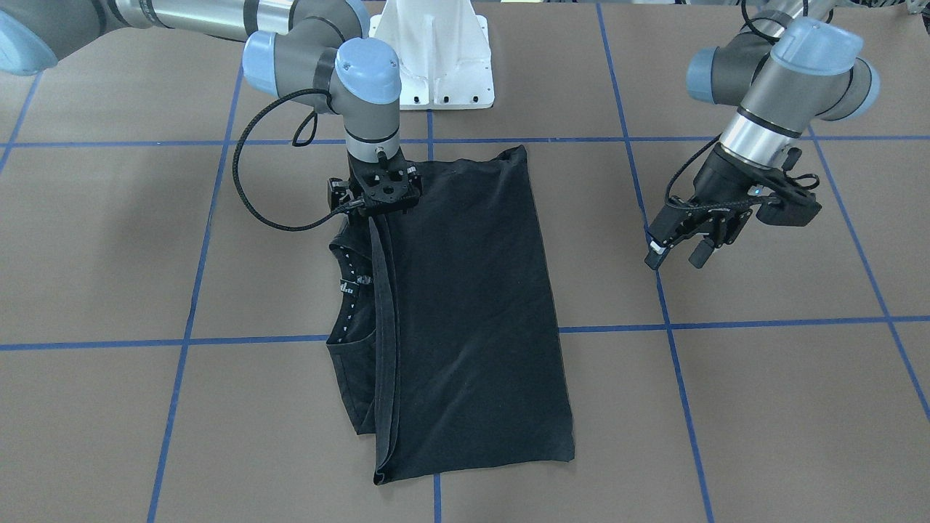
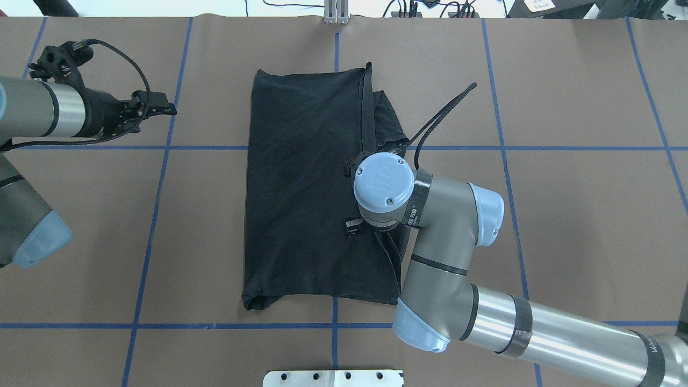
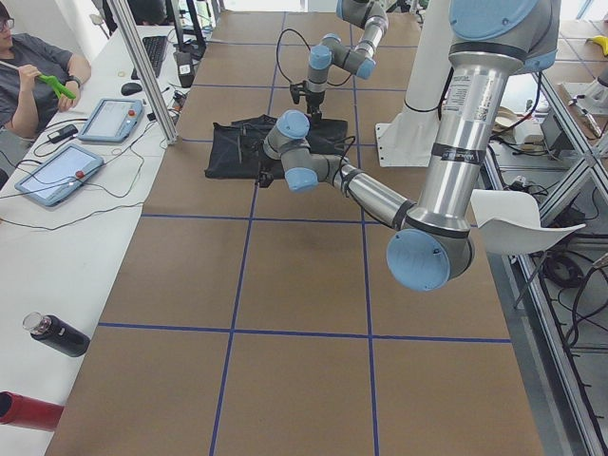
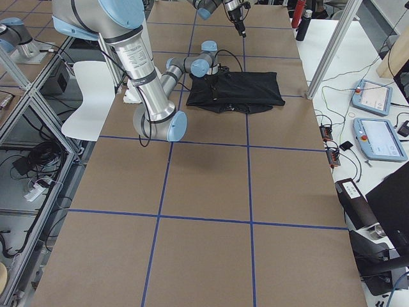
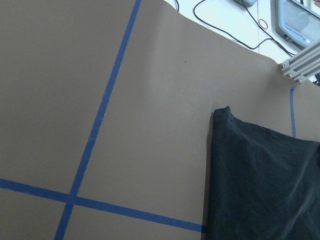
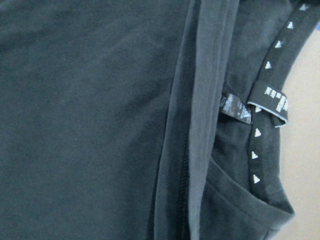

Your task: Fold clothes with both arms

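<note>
While the right claw [image 1: 375,196] stands straight down over the T-shirt [image 1: 472,305], its fingers are hidden under its own body, so we cannot tell whether it pinches cloth, only rests there or stays clear of it. It is at the long edge on the robot's right, close to the end nearest the robot's base. The left claw [image 1: 677,258] hangs in the air well off the robot's left side of the shirt, jaws parted and holding nothing.

We see the shirt lying flat on the brown counter [image 1: 145,254], just in front of the base, folded into a long rectangle with plain black uppermost. Its long axis runs from the robot towards the operators' side. The neckline [image 1: 349,290] peeps out along the robot's right edge, and a stitched edge [image 6: 185,150] lies just beside the label [image 6: 270,97].

We judge the fabric thin, light and limp: it should sag wherever it is unsupported, and the stacked layers may slide apart. We would take it at the two corners of one short end, one claw to each, pinching every layer, and lift low so that the fold lands square.
</note>
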You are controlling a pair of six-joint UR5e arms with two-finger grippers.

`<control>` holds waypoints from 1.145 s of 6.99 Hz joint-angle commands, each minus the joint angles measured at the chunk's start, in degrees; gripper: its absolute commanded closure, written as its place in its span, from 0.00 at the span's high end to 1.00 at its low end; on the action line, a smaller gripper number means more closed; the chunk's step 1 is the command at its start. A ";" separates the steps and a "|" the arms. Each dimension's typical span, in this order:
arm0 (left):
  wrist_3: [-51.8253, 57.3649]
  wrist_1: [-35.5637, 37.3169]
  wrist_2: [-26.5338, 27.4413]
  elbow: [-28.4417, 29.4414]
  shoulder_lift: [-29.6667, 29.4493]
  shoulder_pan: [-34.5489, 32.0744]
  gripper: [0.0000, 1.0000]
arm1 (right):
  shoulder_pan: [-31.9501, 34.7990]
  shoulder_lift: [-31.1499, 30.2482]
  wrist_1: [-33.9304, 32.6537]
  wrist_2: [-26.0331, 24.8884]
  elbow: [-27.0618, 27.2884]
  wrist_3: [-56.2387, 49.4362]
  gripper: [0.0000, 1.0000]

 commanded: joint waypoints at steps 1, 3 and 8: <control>-0.15 -0.01 0.00 0.04 -0.17 0.03 1.00 | 0.07 -1.05 -0.03 0.44 -0.69 -0.36 1.00; -0.24 -0.01 0.00 -0.05 -0.52 0.12 1.00 | 0.16 -2.64 0.06 0.53 -0.34 -2.20 1.00; -2.16 -0.01 -0.09 0.30 -1.40 0.29 1.00 | 2.88 -5.54 0.41 1.68 0.02 -5.71 1.00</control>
